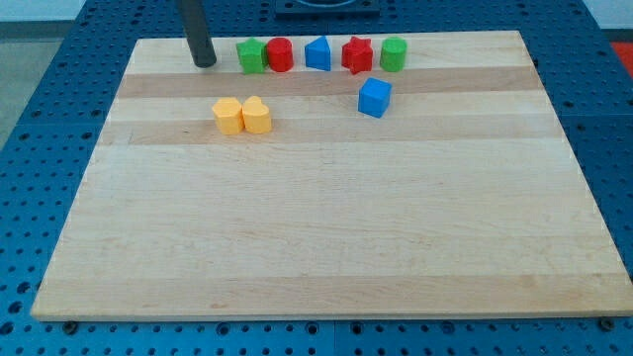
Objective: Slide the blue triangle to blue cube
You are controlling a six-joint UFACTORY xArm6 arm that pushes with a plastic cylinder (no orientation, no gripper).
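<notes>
The blue triangle [317,53] stands in a row of blocks near the view's top edge of the wooden board. The blue cube [375,97] lies below and to the right of it, apart from the row. My tip [205,64] rests on the board at the view's top left, left of the row and a short gap from the green block [251,55]. It touches no block.
The row along the top holds the green block, a red cylinder [280,54], the blue triangle, a red star [357,54] and a green cylinder [394,53]. Two yellow blocks [242,115] sit side by side below my tip. The board [326,227] lies on a blue pegboard table.
</notes>
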